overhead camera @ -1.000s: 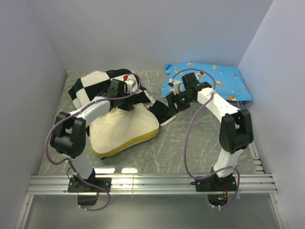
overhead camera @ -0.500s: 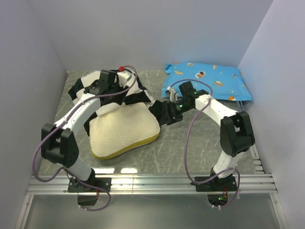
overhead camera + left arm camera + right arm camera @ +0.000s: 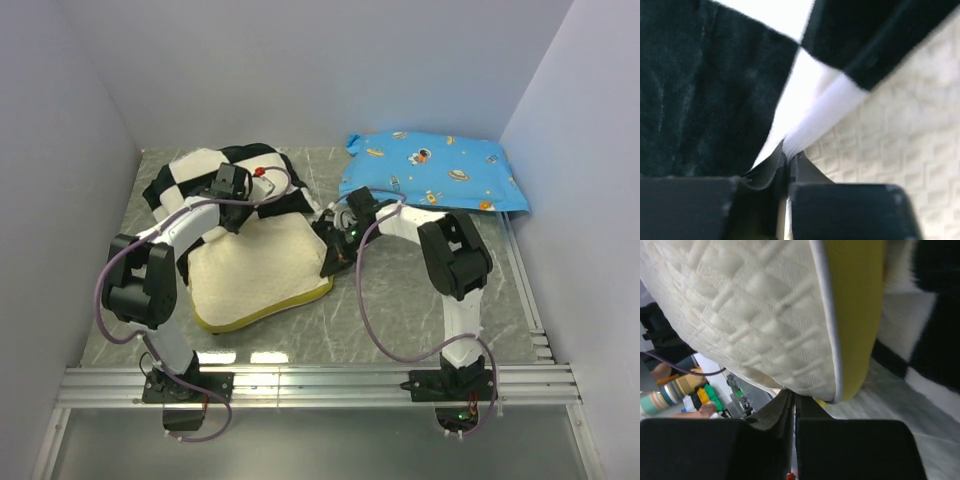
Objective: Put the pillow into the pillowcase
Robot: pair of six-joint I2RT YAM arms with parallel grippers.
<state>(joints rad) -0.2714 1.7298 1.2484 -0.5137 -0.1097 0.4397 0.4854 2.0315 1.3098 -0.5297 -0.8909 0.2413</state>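
- Pinching a black-and-white fold of the pillowcase (image 3: 715,90), the left gripper (image 3: 788,159) has its fingers closed on the cloth.
- Right gripper (image 3: 793,399): fingers pressed together just below a yellow-edged corner of the pillow (image 3: 755,315); whether they hold anything cannot be told.
- Pillow lies on the table (image 3: 400,300), its far end under the pillowcase.

Newly closed: left tool (image 3: 788,159), seemingly on pillowcase (image 3: 690,90); right tool (image 3: 793,399).

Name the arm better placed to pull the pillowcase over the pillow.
Likely left: the left pincer is clamped on the pillowcase edge lying against the pillow; the right pincer sits shut beside the pillow's corner.
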